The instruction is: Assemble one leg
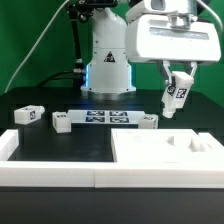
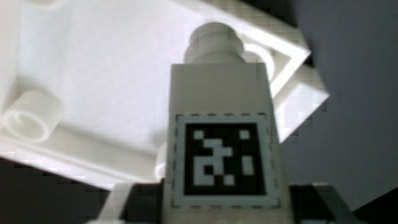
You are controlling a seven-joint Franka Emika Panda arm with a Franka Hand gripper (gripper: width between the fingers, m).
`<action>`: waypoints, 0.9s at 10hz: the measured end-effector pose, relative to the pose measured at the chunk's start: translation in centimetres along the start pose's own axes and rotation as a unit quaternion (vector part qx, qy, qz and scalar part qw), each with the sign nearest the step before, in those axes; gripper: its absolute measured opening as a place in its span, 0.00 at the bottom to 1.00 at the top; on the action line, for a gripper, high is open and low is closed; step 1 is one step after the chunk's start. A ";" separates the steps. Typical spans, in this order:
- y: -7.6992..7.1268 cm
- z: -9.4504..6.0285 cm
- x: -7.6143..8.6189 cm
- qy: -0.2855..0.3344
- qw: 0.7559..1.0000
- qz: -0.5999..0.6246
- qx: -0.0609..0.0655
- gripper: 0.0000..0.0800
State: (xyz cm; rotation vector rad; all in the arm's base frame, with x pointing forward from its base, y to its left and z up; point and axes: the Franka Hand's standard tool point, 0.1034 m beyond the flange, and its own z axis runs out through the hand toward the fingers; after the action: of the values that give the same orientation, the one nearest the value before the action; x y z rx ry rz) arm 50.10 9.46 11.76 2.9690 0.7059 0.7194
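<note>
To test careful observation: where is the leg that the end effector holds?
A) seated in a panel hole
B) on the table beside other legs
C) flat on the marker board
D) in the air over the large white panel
D: the end effector holds the leg clear of the table, and the wrist view shows the white panel beneath its tip.

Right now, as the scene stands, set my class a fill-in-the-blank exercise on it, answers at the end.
The claw is shut on one white ___. It hangs in the air above the large white ___. On the black table, ___ other legs lie loose.
Missing: leg; panel; three.
</note>
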 end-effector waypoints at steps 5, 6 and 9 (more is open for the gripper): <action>3.8 2.9 8.7 -0.008 0.999 0.033 0.006 0.36; 3.6 3.0 8.3 -0.007 0.999 0.031 0.006 0.36; 3.4 3.1 8.1 -0.008 0.999 0.032 0.007 0.36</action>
State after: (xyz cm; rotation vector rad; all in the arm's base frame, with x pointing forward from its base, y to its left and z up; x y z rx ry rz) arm 59.30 10.19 12.83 3.0189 0.6201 0.6963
